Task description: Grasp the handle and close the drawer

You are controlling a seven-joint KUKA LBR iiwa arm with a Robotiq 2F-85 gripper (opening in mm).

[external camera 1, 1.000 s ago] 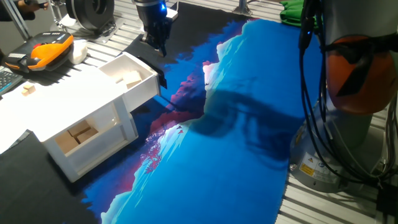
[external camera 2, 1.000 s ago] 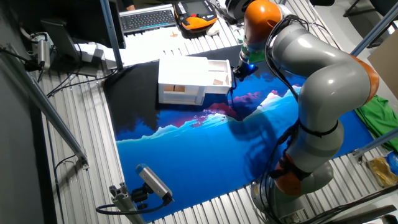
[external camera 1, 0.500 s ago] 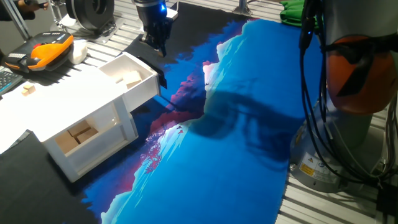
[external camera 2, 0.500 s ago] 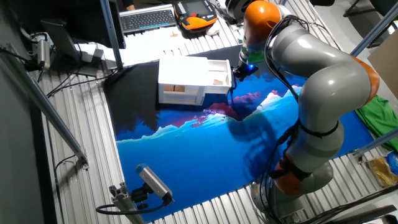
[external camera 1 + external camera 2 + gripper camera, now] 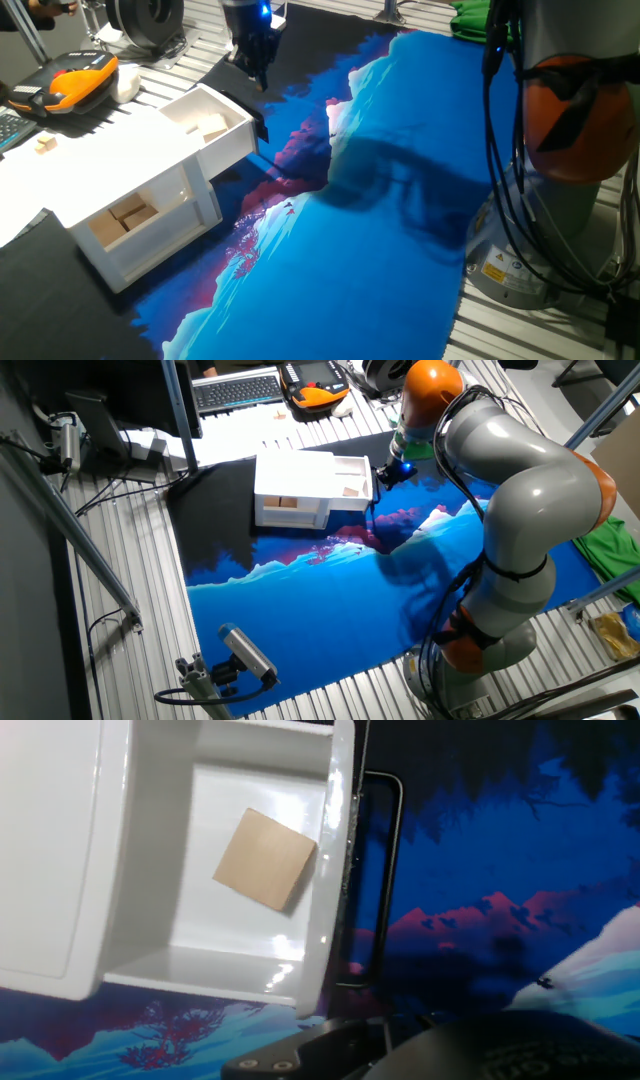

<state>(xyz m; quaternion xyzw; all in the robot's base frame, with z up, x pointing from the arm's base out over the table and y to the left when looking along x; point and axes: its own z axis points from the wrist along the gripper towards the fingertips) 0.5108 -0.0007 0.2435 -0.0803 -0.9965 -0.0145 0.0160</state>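
Note:
The white drawer (image 5: 212, 124) stands pulled out of the white cabinet (image 5: 120, 175), with a tan wooden square (image 5: 265, 860) lying inside it. Its slim black handle (image 5: 385, 880) runs along the front panel, also seen as the handle (image 5: 262, 128) in one fixed view. My gripper (image 5: 258, 78) hangs above and just behind the handle, fingers pointing down and touching nothing. In the other fixed view the gripper (image 5: 386, 473) sits just right of the drawer (image 5: 350, 479). Its fingers look like one dark shape, so the gap between them is unclear.
A lower open compartment (image 5: 128, 216) of the cabinet holds wooden blocks. A blue and pink printed mat (image 5: 380, 220) covers the table. An orange and black controller (image 5: 75, 82) and a keyboard (image 5: 238, 390) lie behind the cabinet. The robot base (image 5: 560, 200) stands at the right.
The arm has shifted a little to the right and its shadow on the mat has moved with it. The gripper stays above the handle, and the drawer has not moved.

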